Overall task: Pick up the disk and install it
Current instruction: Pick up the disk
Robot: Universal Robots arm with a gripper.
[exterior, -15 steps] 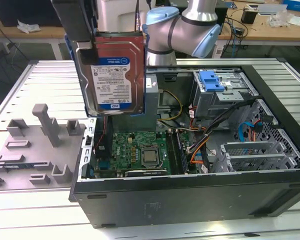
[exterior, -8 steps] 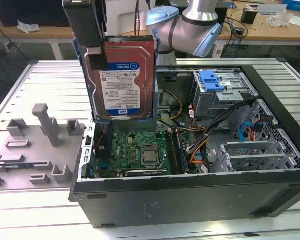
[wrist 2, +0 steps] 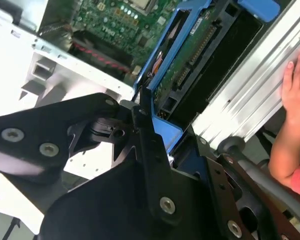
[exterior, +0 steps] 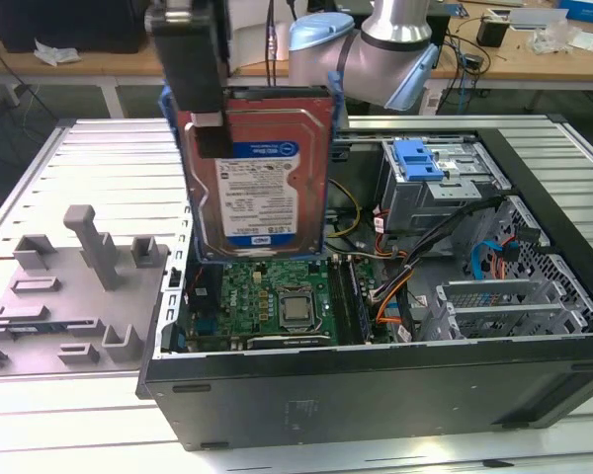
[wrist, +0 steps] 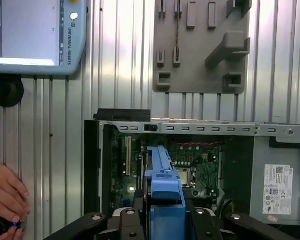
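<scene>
The gripper (exterior: 212, 133) is clamping the disk (exterior: 267, 168) by the top of its blue bracket, jaws closed onto it. It is holding the disk upright in the air above the open case (exterior: 376, 395), over the motherboard (exterior: 277, 296). The grip is looking narrow and off-centre, so the disk may be prone to swinging or slipping onto the board or cables. The exterior view is showing the label face. The second wrist view is showing the circuit side, plus a hand (wrist 2: 295, 95) at the table.

Black fingers (wrist 2: 149, 150), silver screws (wrist 2: 166, 204) — blue-capped arm (exterior: 321, 44)
</scene>
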